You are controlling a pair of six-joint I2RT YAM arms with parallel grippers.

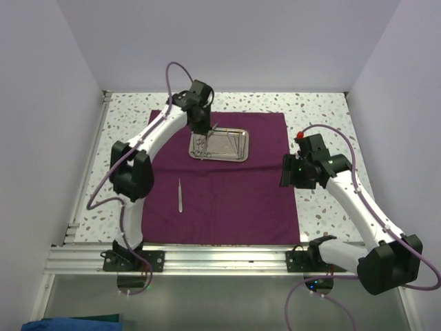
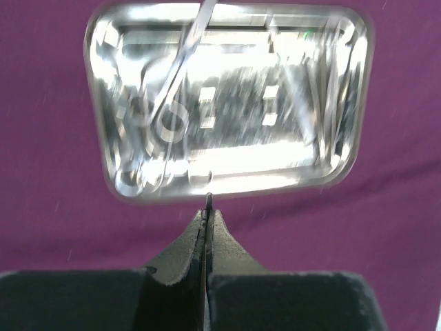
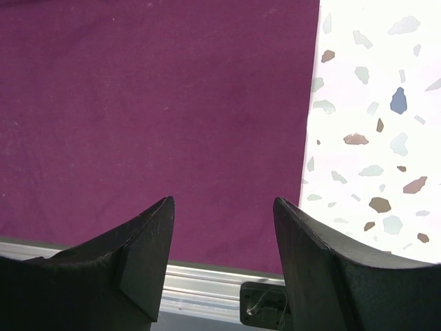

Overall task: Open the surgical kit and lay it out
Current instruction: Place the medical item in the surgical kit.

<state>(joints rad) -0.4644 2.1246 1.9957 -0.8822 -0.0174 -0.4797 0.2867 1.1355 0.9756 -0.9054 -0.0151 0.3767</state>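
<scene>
Cloth [image 1: 234,200] of the surgical kit lies flat and fully spread across the middle of the counter [image 1: 324,114], so the opening part of the task looks done and the step in hand is laying the instruments out. The steel tray [image 1: 231,145] sits on the cloth toward the counter's far edge, roughly central. A pair of tweezers [image 1: 179,195] lies on the bare cloth nearer the left edge, well apart from the tray. Ring-handled instruments [image 2: 169,121] are in the tray's left end, one of them tilted up across its rim. The left gripper [image 1: 200,127] hangs over that left end with its fingers pressed together. In the left wrist view a thin sliver shows at the very tips, but I cannot tell whether that is an instrument pinched edge-on or only the seam between the pads. The right gripper [image 1: 289,172] hovers over the cloth's right border, toward the counter's right edge, its fingers spread wide and holding nothing. By my judgement the next move is to carry one ring-handled piece out of the tray and set it on the open cloth beside the tweezers. That calls for a sure pinch on a thin, slippery shank, a clean lift clear of the rim without dragging the tray, and a low, gentle release.
</scene>
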